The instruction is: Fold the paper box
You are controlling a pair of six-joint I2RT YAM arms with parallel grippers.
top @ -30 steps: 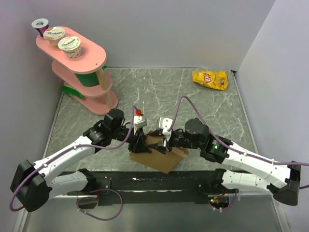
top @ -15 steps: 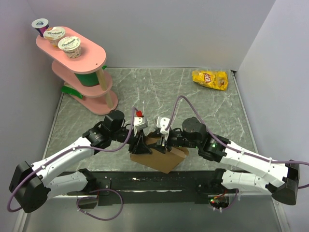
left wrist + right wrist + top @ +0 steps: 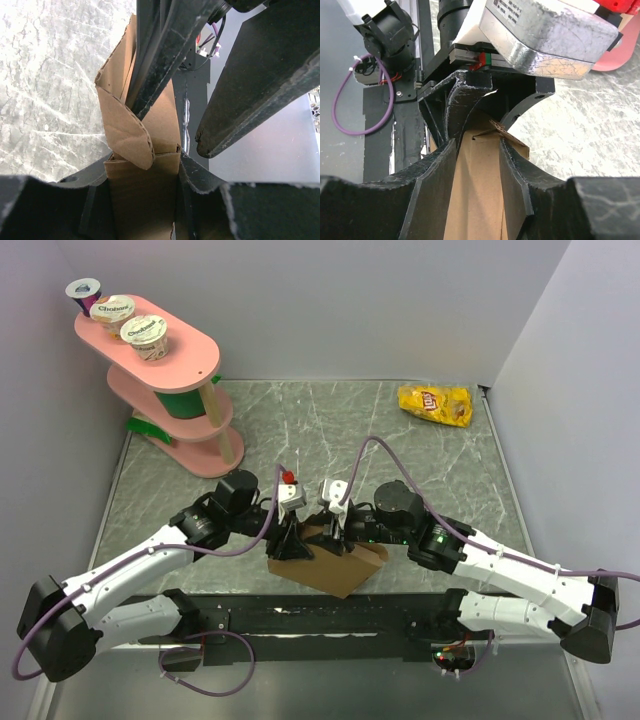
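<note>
- Top external view: the paper box (image 3: 335,565) is seen as a partly folded piece of brown cardboard on the counter (image 3: 330,430), at its near edge and just ahead of the arm bases.
- The box's long axis is judged to run roughly across the counter, skewed a little toward the right arm's side.
- The left gripper (image 3: 288,540) is set at the box's left end and the right gripper (image 3: 335,530) just beside it, over the box's far edge. Both are at the box, so neither arm is clearly nearer.
- Left wrist view: a cardboard panel of the paper box (image 3: 142,195) fills the gap between the left fingers (image 3: 50,210), which are clamped on it.
- Further along the box, one finger of the right arm (image 3: 165,55) is pressed into a curled flap, while its partner stands off to the side of the cardboard.
- Right wrist view: the paper box (image 3: 475,200) runs straight out from between the right fingers (image 3: 427,195), which are apart and straddle the panel.
- Whether the panel is already pinched cannot be told from this view.
- The coming move is judged to turn on that flap, which lies directly ahead of the right fingers and along their line while the left grip braces the box.
- Against the frame a second ago: the right arm has been brought slightly closer to the left gripper, and its fingers have been drawn nearer together.
- The box's right corner has been nudged a little inward. The left grip is unchanged.
</note>
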